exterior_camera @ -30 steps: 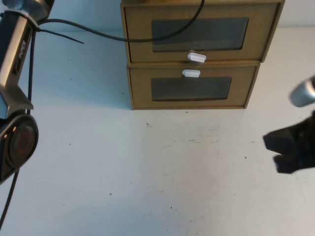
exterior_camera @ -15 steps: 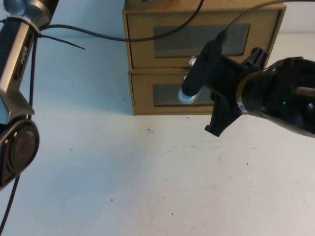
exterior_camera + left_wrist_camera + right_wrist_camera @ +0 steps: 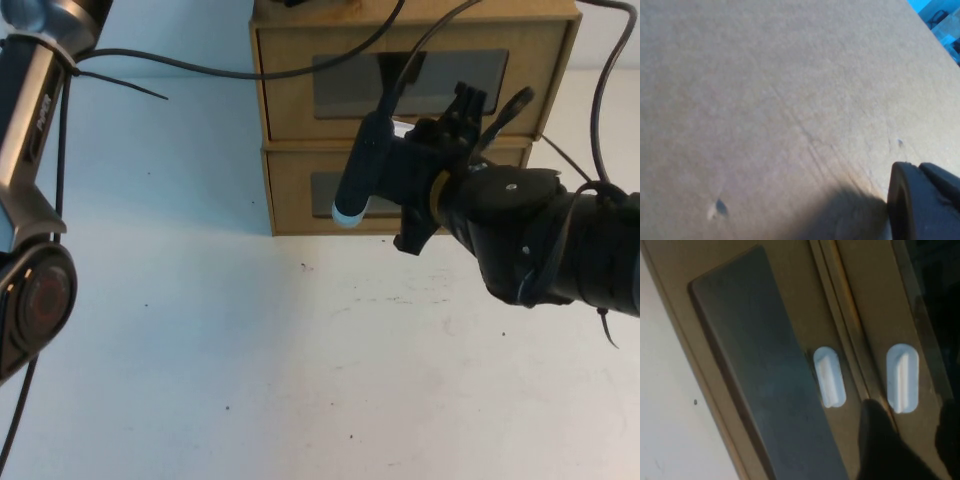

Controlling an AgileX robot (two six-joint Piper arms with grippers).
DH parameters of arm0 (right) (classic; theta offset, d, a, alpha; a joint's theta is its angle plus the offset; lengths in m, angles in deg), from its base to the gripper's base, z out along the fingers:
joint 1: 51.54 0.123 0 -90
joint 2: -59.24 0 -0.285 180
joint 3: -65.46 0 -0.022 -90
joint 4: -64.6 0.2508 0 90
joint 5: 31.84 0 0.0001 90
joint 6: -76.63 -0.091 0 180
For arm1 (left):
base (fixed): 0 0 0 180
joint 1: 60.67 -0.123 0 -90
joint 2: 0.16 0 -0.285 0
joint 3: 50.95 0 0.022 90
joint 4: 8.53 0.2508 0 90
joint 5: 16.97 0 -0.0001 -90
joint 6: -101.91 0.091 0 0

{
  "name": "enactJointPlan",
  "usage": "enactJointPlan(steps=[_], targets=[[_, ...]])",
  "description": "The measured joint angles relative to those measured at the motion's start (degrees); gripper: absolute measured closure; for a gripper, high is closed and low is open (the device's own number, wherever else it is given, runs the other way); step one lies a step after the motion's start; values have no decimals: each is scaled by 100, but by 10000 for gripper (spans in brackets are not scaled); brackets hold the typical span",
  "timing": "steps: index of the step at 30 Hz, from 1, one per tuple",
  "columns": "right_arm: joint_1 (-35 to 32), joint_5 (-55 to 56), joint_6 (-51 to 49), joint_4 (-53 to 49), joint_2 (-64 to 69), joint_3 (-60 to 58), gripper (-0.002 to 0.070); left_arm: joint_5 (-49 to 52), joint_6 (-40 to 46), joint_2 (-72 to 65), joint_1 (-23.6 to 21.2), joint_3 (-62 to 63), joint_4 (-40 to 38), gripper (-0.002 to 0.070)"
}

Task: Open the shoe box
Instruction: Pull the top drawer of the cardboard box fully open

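Note:
Two brown cardboard shoe boxes stand stacked at the table's back, the upper box on the lower box. Each has a drawer front with a dark window. My right gripper is open and close to the fronts, near the seam between the boxes. In the right wrist view the upper drawer's white handle lies just ahead of the gap between the dark fingers. The lower drawer's handle lies to one side. The right arm hides both handles in the high view. My left gripper is close over the bare tabletop.
The left arm rises along the table's left side, and its black cable runs across to the boxes. The white table spreads out in front of the boxes.
The right arm has swung in from the table's right edge to the box fronts, and its gripper has opened. The left arm has not moved.

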Motion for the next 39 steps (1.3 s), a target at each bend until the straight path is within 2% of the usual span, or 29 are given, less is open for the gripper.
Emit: enactJointPlan(steps=[6,14,21,39], targets=[[0,-122,-531,-475,247,139,438,21,-73,0,0,0,0,679],[0,-368,-591,-535,625,593,440,34,-73,0,0,0,0,679],[-74,-433,-591,-536,831,660,470,37,-86,0,0,0,0,679],[-261,-277,-602,-524,869,780,475,47,-86,0,0,0,0,679]])
